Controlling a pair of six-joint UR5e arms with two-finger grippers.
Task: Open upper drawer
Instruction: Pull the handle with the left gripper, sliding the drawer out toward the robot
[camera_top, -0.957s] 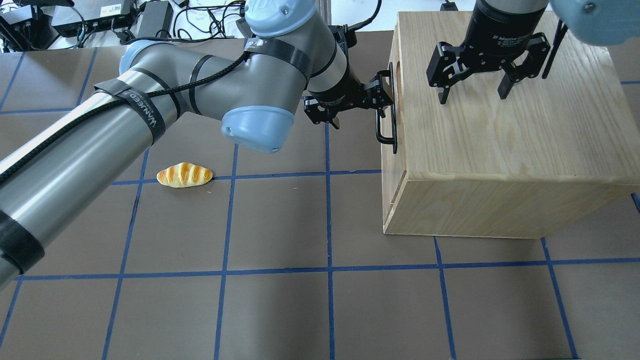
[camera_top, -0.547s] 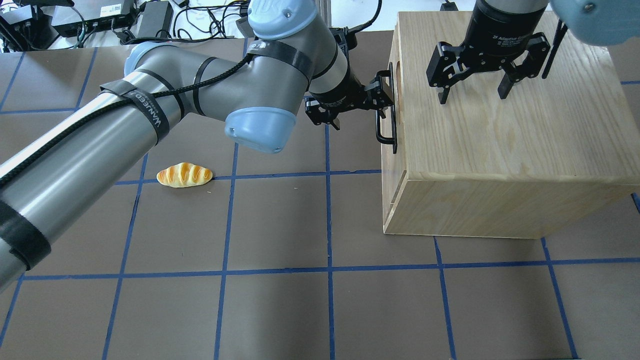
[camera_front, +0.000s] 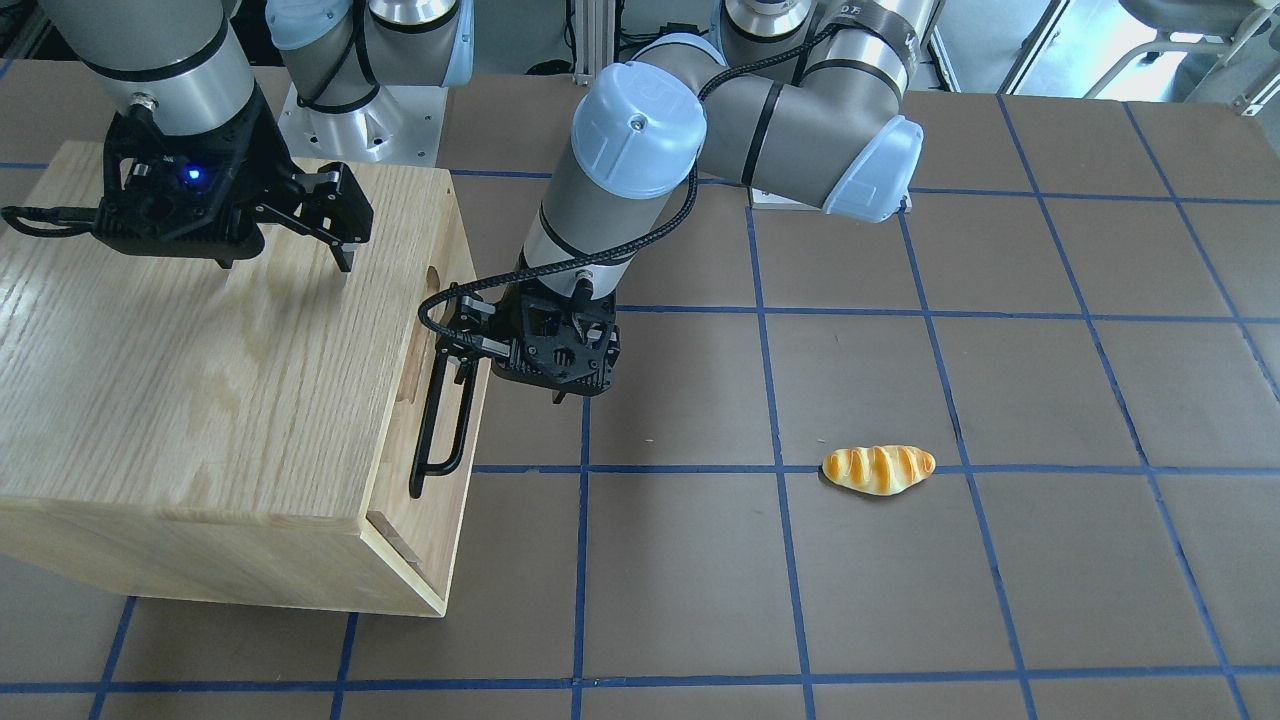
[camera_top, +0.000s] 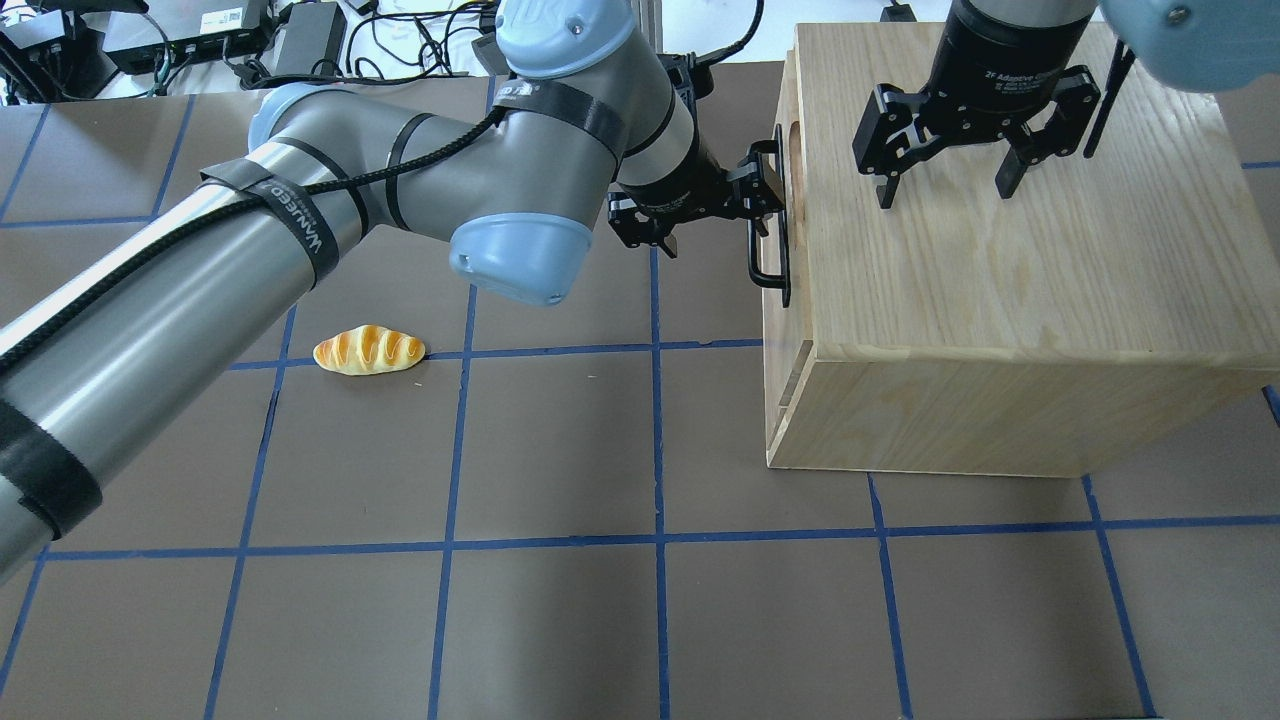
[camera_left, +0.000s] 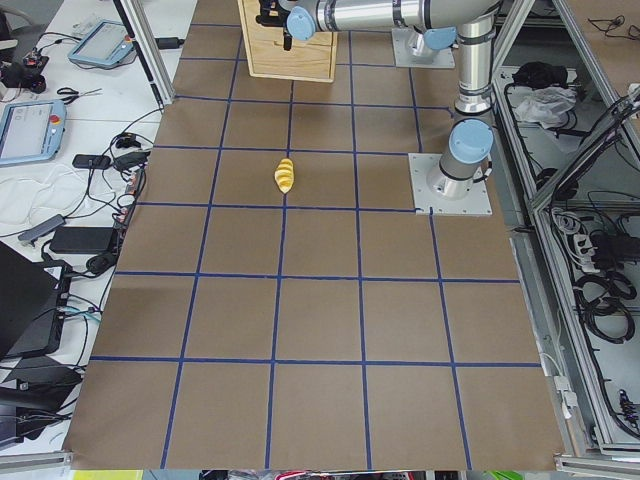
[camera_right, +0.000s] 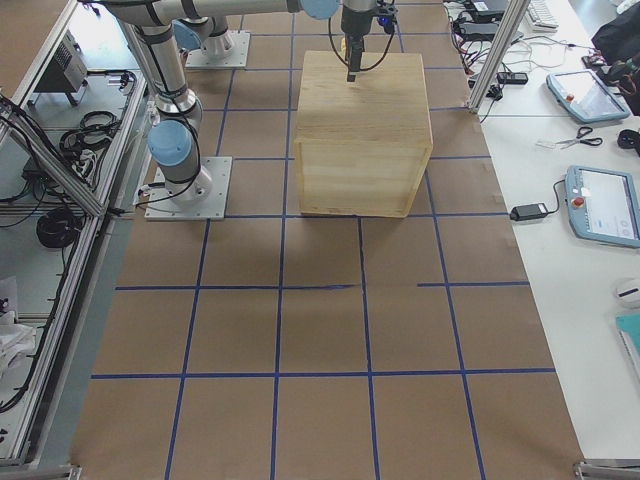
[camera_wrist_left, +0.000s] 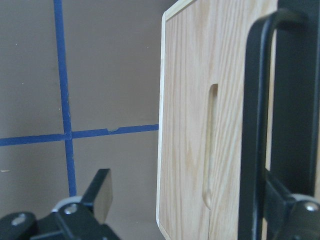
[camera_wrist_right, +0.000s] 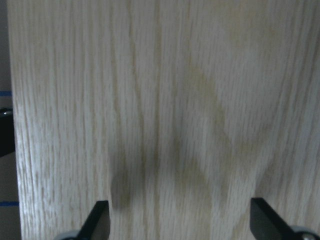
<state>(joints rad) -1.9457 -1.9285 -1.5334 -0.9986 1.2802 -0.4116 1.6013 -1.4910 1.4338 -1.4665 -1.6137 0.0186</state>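
Observation:
The upper drawer is the pale-wood front at the top of the oak cabinet's left face, standing out a sliver. Its long black bar handle and oval slot show in the left wrist view. My left gripper is open at the handle. The bar lies between the fingers, close against the right one. From the front the gripper sits at the handle's upper half. My right gripper is open and empty, fingertips down at the cabinet top.
A bread roll lies on the brown mat to the left of the cabinet, to its right in the front view. Cables and power bricks lie beyond the table's far edge. The left arm's elbow hangs over the mat.
The left gripper has drawn back slightly to the left with the handle. The drawer front has come a little out of the cabinet. The right gripper has not moved.

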